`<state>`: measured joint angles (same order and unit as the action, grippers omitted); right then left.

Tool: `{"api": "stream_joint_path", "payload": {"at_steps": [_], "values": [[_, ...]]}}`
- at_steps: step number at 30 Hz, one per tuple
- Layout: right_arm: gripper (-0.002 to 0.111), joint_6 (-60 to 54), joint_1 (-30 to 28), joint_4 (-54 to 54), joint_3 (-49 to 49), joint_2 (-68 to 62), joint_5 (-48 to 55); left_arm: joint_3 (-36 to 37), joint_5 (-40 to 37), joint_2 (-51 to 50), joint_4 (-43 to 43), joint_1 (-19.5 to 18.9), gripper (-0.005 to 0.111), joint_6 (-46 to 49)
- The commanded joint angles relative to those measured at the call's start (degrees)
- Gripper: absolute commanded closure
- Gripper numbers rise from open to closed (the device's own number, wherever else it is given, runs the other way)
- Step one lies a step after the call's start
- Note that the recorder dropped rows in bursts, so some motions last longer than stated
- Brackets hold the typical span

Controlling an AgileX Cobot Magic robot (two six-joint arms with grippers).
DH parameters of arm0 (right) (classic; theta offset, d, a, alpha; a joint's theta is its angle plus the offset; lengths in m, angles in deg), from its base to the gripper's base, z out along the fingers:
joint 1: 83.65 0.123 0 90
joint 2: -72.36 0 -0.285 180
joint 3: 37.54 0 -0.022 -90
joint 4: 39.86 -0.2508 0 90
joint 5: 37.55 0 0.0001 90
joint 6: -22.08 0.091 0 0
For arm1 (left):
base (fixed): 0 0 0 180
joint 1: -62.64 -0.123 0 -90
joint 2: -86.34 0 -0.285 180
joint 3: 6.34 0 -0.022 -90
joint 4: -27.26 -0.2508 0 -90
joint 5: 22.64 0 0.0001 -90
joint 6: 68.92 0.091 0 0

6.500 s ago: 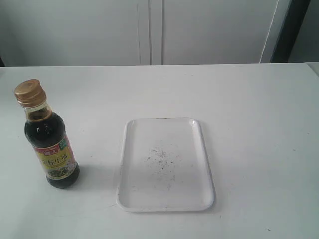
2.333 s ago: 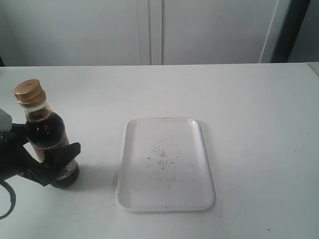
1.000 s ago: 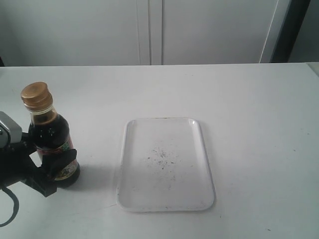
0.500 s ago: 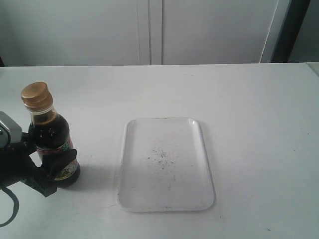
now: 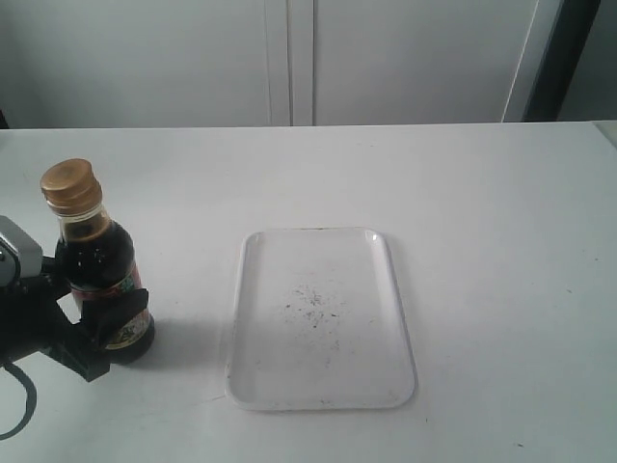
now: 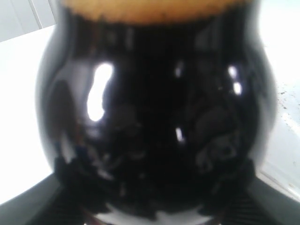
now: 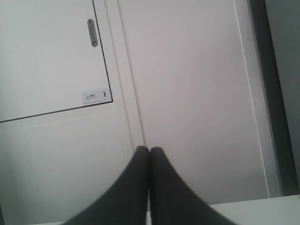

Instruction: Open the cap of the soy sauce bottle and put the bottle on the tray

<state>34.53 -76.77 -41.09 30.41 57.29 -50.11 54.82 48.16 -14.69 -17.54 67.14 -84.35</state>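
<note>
The soy sauce bottle [image 5: 94,260] stands upright on the table at the left, dark liquid inside, its label partly hidden by black fingers. Its golden-bronze cap [image 5: 70,185] is closed. My left gripper [image 5: 92,301] is shut on the bottle's lower body from the left side. In the left wrist view the bottle [image 6: 154,108] fills the picture, blurred, between the two fingers [image 6: 33,206]. The white tray [image 5: 371,275] lies flat to the right of the bottle, with dark specks in its middle. My right gripper [image 7: 149,151] is shut on nothing and points at a cabinet, outside the exterior view.
The white table [image 5: 501,212] stretches around the tray. White cabinet doors [image 5: 289,58] stand behind it. A dark vertical strip [image 5: 569,58] is at the back right. A black cable [image 5: 19,405] loops at the lower left.
Over the last seconds my left gripper came in from the left, closed round the bottle and nudged it slightly right. Neither it nor the bottle has moved in the last second.
</note>
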Motion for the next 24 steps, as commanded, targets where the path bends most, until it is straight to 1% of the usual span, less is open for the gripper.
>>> {"api": "stream_joint_path", "payload": {"at_steps": [1, 7, 10, 15, 21, 24], "values": [[0.108, -0.99, -0.02, 2.78, -5.80, -7.43, 0.30, 0.61, -0.84, -0.16, -1.93, 0.28, 0.106, 0.25], [0.108, -3.24, -0.02, 3.06, -13.28, -18.14, 0.49, 0.61, -0.84, -0.16, -1.93, 0.28, 0.106, 0.25], [0.108, -3.24, -0.02, 5.43, -17.52, -23.19, 0.49, 0.61, -0.84, -0.16, -1.93, 0.28, 0.106, 0.25], [0.108, -6.52, -0.02, 6.59, -22.82, -30.86, -5.13, 0.61, -0.84, -0.16, -1.93, 0.28, 0.106, 0.25], [0.108, -6.96, -0.02, 6.59, -25.51, -37.22, -9.83, 0.61, -0.84, -0.16, -1.93, 0.28, 0.106, 0.14], [0.108, -10.08, -0.02, 6.59, -25.51, -41.09, -11.57, 0.61, -0.84, -0.16, -1.93, 0.28, 0.106, 0.00]]}}
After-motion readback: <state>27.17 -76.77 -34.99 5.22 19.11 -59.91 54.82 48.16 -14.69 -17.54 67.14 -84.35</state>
